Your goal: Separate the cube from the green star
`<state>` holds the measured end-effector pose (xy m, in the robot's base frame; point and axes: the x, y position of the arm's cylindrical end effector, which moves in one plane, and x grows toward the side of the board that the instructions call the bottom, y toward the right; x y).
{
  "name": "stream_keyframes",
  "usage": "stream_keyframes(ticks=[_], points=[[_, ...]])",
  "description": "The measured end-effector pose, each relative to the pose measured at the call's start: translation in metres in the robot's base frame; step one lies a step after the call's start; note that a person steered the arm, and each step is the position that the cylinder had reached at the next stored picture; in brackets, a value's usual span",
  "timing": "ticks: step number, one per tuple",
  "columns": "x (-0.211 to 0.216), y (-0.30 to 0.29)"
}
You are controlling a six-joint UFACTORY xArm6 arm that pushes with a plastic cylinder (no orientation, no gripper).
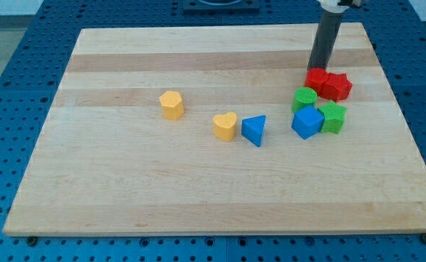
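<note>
A blue cube (307, 121) lies at the view's right on the wooden board (126, 196). A green star (334, 117) touches its right side. A green cylinder (304, 97) sits just above the cube, touching it. Above these lie a red cylinder (316, 78) and a red star (336, 86), side by side. My tip (318, 68) comes down from the view's top and stands just above the red cylinder, at its upper edge, well above the blue cube and the green star.
A yellow hexagonal block (171, 105) lies left of centre. A yellow heart (225, 126) and a blue triangular block (254, 130) lie near the middle, close together. The board's right edge runs close to the cluster.
</note>
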<state>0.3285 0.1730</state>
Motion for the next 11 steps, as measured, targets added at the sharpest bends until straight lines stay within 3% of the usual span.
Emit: stream_keyframes(ticks=[2, 3, 4, 6, 8, 10, 11], points=[[-0.014, -0.059], [0.004, -0.082], [0.066, -0.081], [0.085, -0.081], [0.115, -0.043], [0.205, -0.038], [0.211, -0.037]])
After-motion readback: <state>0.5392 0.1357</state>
